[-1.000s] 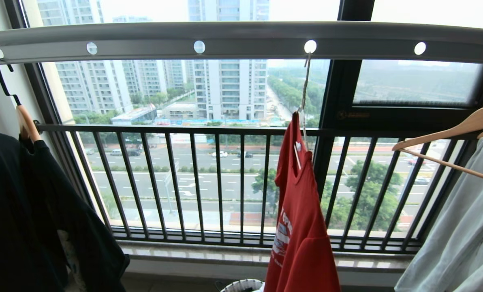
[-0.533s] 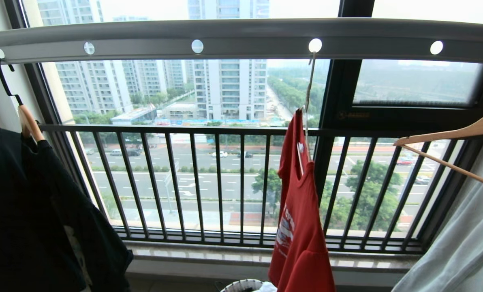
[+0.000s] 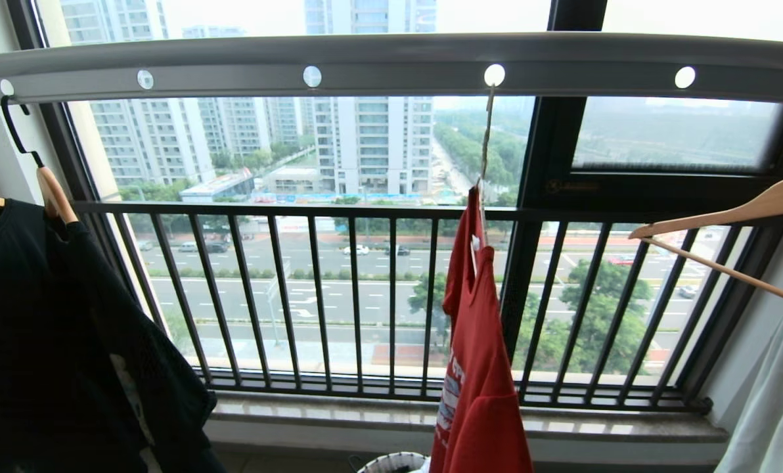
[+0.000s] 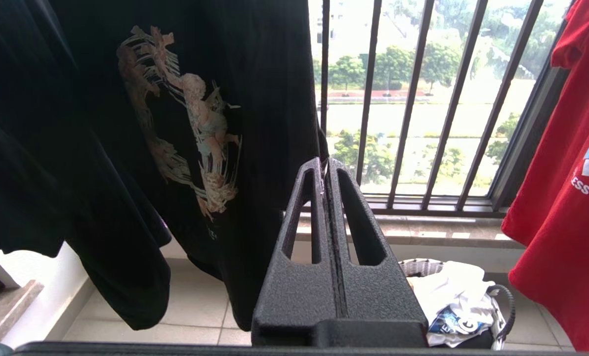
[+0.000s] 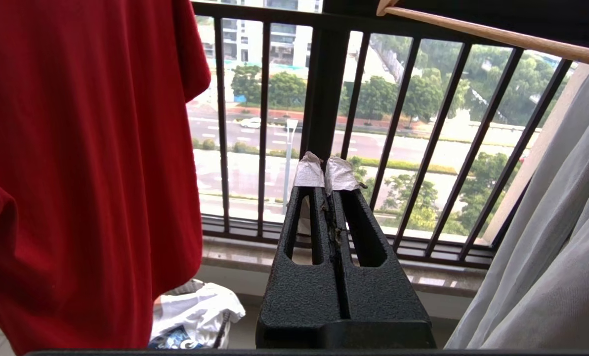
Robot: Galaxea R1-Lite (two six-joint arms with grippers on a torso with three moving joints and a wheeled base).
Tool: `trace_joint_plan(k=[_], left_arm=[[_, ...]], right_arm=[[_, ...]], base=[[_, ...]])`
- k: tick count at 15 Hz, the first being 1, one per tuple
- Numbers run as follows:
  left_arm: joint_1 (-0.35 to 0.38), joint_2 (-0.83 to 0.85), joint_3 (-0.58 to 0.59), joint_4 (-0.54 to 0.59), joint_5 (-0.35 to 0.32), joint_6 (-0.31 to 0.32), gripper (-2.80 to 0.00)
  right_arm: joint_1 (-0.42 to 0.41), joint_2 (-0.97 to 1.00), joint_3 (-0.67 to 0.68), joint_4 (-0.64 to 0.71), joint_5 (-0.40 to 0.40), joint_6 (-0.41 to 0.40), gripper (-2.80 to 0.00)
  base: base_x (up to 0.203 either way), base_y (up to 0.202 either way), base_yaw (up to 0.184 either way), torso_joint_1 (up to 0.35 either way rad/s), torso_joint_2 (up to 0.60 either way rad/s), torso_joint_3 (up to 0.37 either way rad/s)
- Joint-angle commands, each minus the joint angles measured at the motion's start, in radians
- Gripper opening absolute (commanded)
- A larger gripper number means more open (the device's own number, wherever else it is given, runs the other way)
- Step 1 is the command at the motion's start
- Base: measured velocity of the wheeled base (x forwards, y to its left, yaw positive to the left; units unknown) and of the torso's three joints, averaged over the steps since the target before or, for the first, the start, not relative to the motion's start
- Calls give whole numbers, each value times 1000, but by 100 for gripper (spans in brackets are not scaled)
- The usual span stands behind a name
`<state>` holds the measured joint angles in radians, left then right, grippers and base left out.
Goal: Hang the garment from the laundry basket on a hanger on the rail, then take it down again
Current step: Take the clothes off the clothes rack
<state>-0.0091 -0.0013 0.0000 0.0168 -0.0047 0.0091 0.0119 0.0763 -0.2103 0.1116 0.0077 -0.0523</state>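
The garment [image 3: 480, 368], a red T-shirt, hangs on the thin wire hanger [image 3: 485, 141]. In the head view the hanger's hook sits in a round hole of the rail [image 3: 391, 66], right of the rail's middle. The shirt hangs edge-on in front of the dark window railing [image 3: 339, 295]. Below it, the white rim of the laundry basket [image 3: 391, 462] peeks up at the bottom of the picture. A black T-shirt [image 3: 50, 341] hangs at the rail's left end on a wooden hanger with a black hook [image 3: 33, 167]. At the right end there is a light wooden hanger [image 3: 726, 226] with a pale grey-green garment [image 3: 772, 401] below it. No arm shows here.

In the left wrist view, the left gripper [image 4: 326, 165] has its two black fingers pressed together, holding nothing. The black T-shirt hangs just beside it, and the red shirt is off to the other side. The basket stands on the tiled floor [image 4: 195, 301] with white cloth [image 4: 455, 291] inside.

In the right wrist view, the right gripper [image 5: 325, 174] is also pressed together and empty, with white tape on its tips. The red shirt hangs close on one side and the pale garment on the other.
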Motion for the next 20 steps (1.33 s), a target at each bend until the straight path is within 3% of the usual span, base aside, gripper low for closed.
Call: trace_joint_plan(k=[1, 9, 13, 15, 18, 20], left_arm=[[0, 1, 0, 0, 0, 0, -280], [0, 1, 0, 0, 0, 0, -280], [0, 1, 0, 0, 0, 0, -280], [0, 1, 0, 0, 0, 0, -280], [0, 1, 0, 0, 0, 0, -280], [0, 1, 0, 0, 0, 0, -280]], right_arm=[[0, 168, -111, 8, 23, -1, -280], [17, 727, -681, 73, 211, -7, -280], [194, 991, -984, 243, 208, -4, -280], [366, 1080, -1051, 262, 73, 3, -280], [649, 1214, -1138, 221, -233, 65, -280], [732, 1305, -1231, 207, -401, 114, -280]], base=[[0, 0, 0, 0, 0, 0], [0, 0, 0, 0, 0, 0], [0, 0, 0, 0, 0, 0], [0, 0, 0, 0, 0, 0], [0, 0, 0, 0, 0, 0], [0, 0, 0, 0, 0, 0]])
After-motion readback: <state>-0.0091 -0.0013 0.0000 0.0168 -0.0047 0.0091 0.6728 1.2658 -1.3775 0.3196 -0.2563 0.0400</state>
